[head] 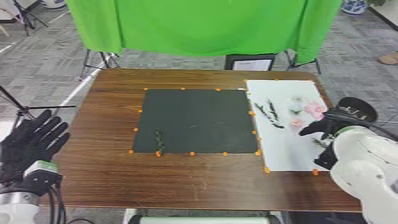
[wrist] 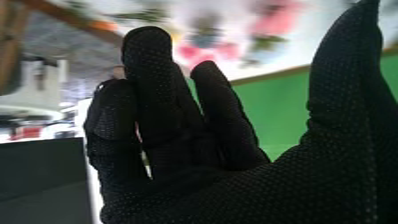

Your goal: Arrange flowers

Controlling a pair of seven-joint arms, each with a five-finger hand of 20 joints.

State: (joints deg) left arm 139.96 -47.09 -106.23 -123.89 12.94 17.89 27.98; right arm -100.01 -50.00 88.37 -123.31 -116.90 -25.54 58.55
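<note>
In the head view my left hand [head: 34, 140] is held at the table's left edge, its fingers straight. My right hand [head: 327, 126] is over the right part of the white sheet [head: 282, 155], close to the pink flowers [head: 314, 109]. Green sprigs and dark stems [head: 269, 116] lie on that sheet to the left of the flowers. A green sprig [head: 160, 141] rests on the dark square mat [head: 197, 120], near its lower left corner. In the right wrist view my right hand [wrist: 222, 185] has its fingers extended and thumb apart, holding nothing, with pink flowers [wrist: 277, 19] beyond the fingertips.
Orange markers line the edges of the mat and sheet. The brown wooden table [head: 200, 180] extends around them. A green cloth [head: 209, 27] hangs behind the far edge, and a black-framed sign [head: 251, 63] stands there. A round black object [head: 357, 109] is beside my right wrist.
</note>
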